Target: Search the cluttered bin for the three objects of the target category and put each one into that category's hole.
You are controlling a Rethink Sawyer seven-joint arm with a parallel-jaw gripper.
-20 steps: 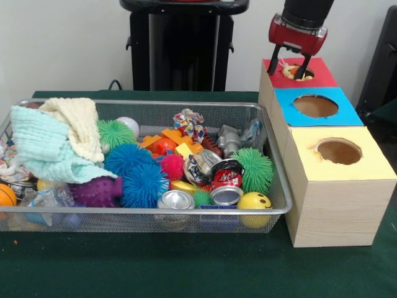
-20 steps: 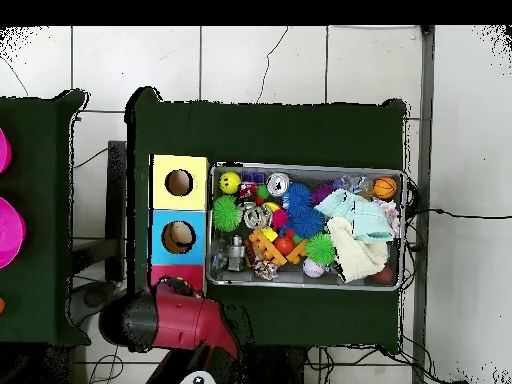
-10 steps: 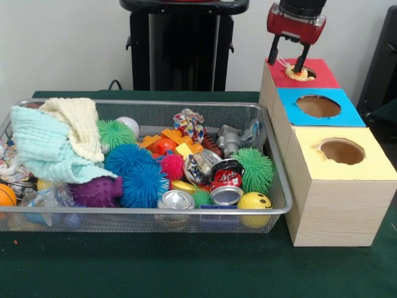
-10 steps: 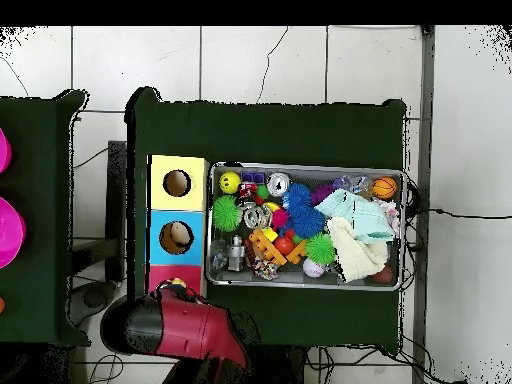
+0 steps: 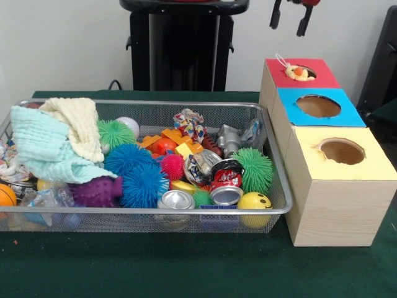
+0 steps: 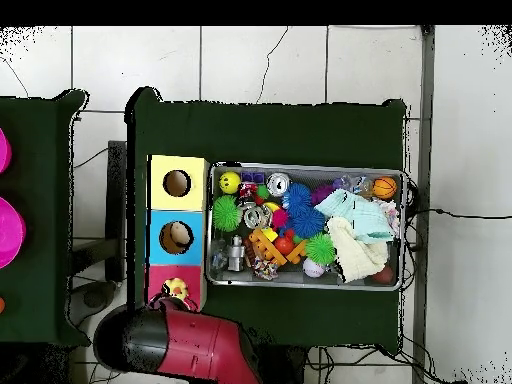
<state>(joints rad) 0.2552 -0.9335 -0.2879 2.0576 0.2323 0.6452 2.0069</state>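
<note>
The wire mesh bin [image 5: 142, 210] holds a heap of toys, cloths and cans; it also shows in the overhead view [image 6: 300, 166]. My gripper [image 5: 289, 17] is at the top edge, high above the red-topped box [image 5: 322, 77]. Its two black fingers [image 5: 275, 15] hang apart with nothing between them. A small yellow and orange toy [image 5: 299, 73] with a string loop sits in the red box's hole, also seen from overhead [image 6: 176, 290]. In the overhead view my red arm [image 6: 195, 347] lies below that box and hides the gripper.
A blue-topped box [image 5: 316, 106] and a yellow-topped box [image 5: 339, 152] stand in a row in front of the red one, right of the bin. The bin holds spiky balls [image 5: 142, 184], crushed cans [image 5: 226, 184], a smiley ball [image 5: 254, 201], cloths [image 5: 46, 143] and orange bricks [image 5: 167, 138].
My gripper has risen from the red box's hole to the top edge. The yellow and orange toy it was at stays behind in the hole.
</note>
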